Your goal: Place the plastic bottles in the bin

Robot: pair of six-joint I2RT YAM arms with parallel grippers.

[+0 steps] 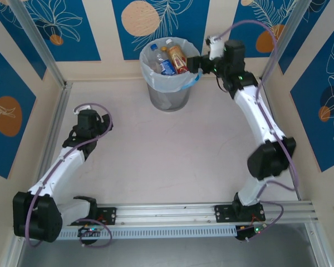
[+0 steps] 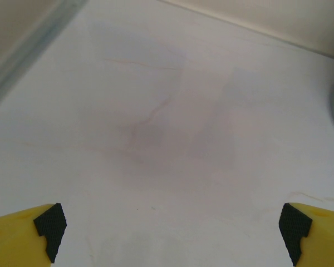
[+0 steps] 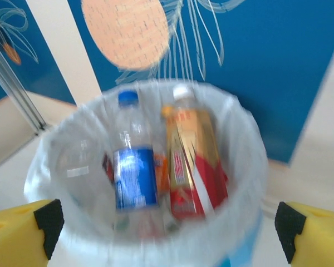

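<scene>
- Top external: table [image 1: 172,144] w/ bin [image 1: 168,99] at far edge, by back wall.
- R gripper [image 1: 199,63] just beside bin rim on its right side. Jaws wide apart, nothing held.
- L gripper [image 2: 172,228] well apart from bin, low over table. Jaws spread, empty.
- Bottles inside bin: blue-label bottle [image 3: 134,178] beside red/gold-label bottle [image 3: 192,167], both caps up, leaning.

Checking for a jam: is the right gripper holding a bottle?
No, the right gripper is open wide with nothing clamped between its fingers, and the bottles stand inside the bin in front of it.
</scene>
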